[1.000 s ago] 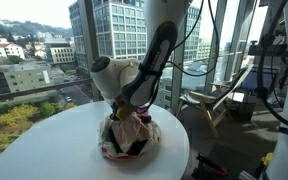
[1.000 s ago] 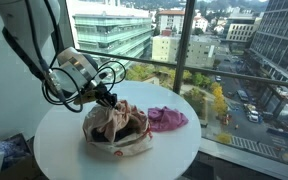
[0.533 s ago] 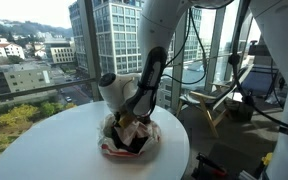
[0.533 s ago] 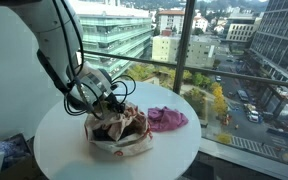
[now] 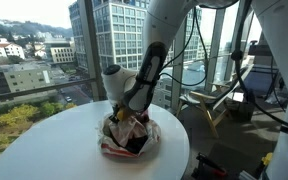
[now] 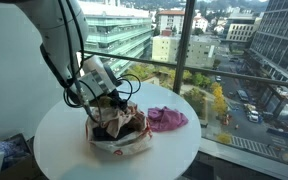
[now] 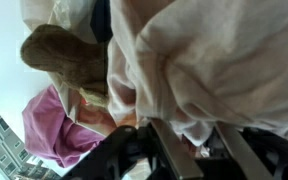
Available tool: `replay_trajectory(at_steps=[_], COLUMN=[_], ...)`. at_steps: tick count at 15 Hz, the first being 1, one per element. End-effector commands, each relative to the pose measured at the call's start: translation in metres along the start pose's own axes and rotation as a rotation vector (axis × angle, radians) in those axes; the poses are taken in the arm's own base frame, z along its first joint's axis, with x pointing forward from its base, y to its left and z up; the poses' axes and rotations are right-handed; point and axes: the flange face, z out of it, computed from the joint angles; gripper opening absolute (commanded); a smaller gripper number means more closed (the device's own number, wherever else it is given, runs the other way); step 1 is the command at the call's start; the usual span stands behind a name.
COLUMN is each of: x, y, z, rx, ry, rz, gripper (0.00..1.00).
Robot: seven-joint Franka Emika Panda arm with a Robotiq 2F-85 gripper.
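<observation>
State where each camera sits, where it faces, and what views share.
An exterior view: beside the table, facing the windows; shows arm, gripper, cloth heap.
An exterior view: higher, looking down across the table; arm, heap, pink cloth.
Wrist view: close against the heap; gripper fingers at bottom edge.
Both exterior views share table, arm, heap.

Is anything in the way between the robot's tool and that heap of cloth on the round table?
Nothing visible does. The tool is down on the cream cloth heap, touching it. The pink cloth lies beside the heap, off to one side.
</observation>
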Motion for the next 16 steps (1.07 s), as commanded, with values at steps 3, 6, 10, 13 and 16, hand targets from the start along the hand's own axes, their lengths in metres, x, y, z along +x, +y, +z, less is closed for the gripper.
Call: replay_trajectory(at_steps=[3, 6, 10, 13, 16], x=[0.013, 0.041, 0.078, 0.098, 0.110], y=[0.040, 0.069, 0.107, 0.126, 0.138], z=[-0.077, -0.103, -0.097, -0.066, -0.023], rx=[0.016, -0.027, -0.097, -0.136, -0.100], ry=[0.022, 0.034, 0.035, 0.020, -0.003], rz=[0.046, 0.136, 0.241, 0.279, 0.352], gripper=[0.86, 1.00, 1.00, 1.00, 1.00])
